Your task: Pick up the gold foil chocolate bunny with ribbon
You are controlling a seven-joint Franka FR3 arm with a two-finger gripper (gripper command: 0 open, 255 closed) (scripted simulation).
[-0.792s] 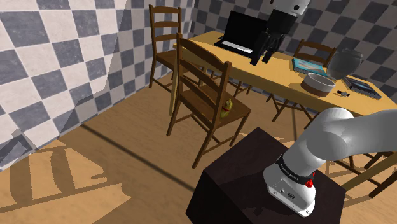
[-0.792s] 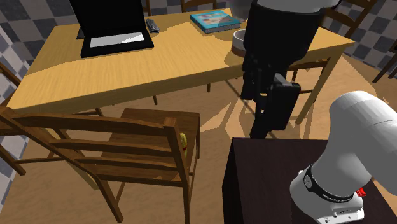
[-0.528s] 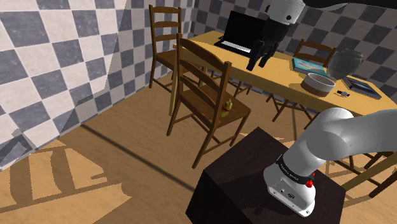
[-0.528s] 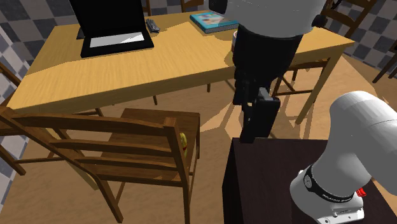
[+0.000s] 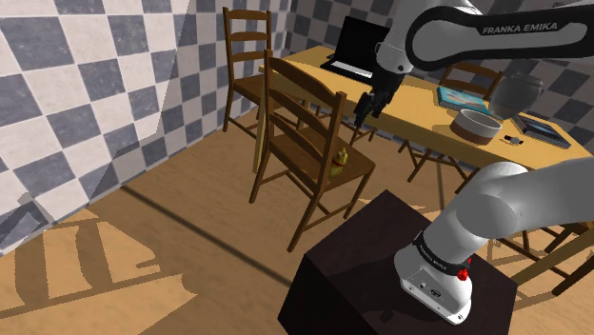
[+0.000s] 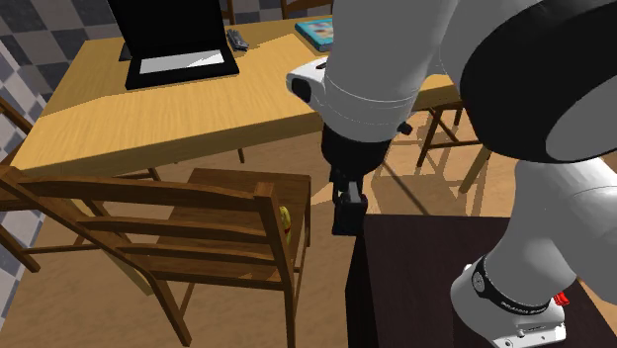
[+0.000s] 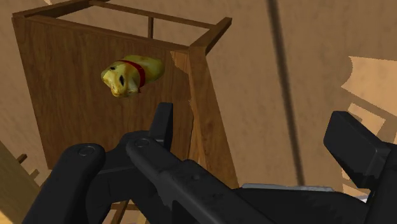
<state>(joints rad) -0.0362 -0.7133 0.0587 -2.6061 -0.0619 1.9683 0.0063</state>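
Checkered grey walls and a wooden floor are framing the shoulder view, where a wooden chair (image 5: 306, 143) is standing before a long table (image 5: 419, 122) carrying a laptop (image 5: 356, 44) and a bowl (image 5: 475, 125). The gold bunny (image 5: 340, 160) is sitting on the chair's seat, toward its right side. The black claw (image 5: 365, 107) is hanging above and just right of it, well apart.

From the second exterior view, the chair's back is hiding most of the bunny, leaving a yellow sliver showing. The claw is pointing down beside the seat's right edge, near the dark stand (image 6: 445, 287).

Through the wrist view, the fingers are standing wide apart and gripping nothing. The bunny, wearing a red ribbon, is lying off to one side of them, not between them.

Coming straight down risks striking the seat's edge. Closing off-centre risks nudging the rounded bunny off the chair.
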